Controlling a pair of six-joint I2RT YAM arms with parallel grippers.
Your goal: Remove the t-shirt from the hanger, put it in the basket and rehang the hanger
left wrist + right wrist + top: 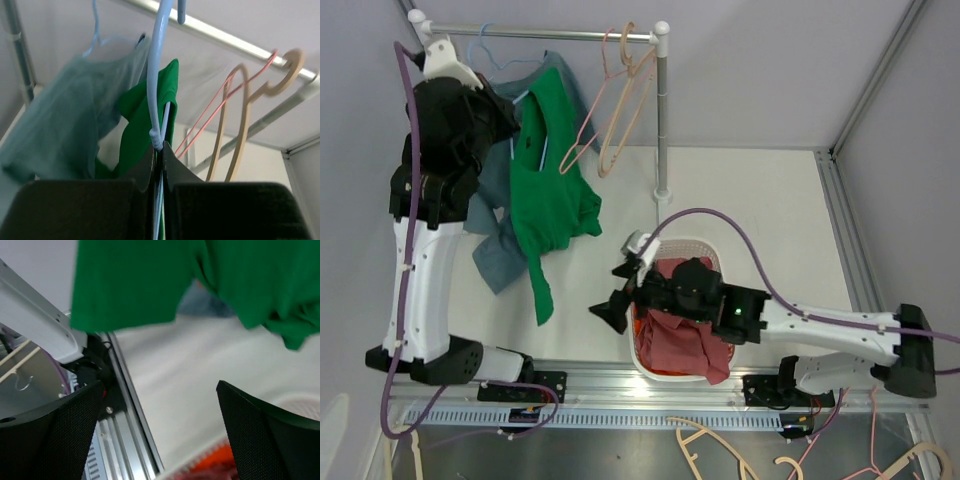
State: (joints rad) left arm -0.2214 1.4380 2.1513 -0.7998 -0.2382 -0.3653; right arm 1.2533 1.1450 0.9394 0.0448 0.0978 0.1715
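Left arm and right arm: white link shells, black joint housings, a purple cable looping along each. The right tool has black, mesh-textured fingers.

You have a plain green t-shirt, a pale blue hanger, a dull grey-blue shirt, 1 pink hanger, 1 beige hanger, dark red cloth, a white basket and purple cables.

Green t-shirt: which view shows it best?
Top external: the whole t-shirt hangs in view. Left wrist shows only a narrow strip beside the hanger; right wrist only its lower part.
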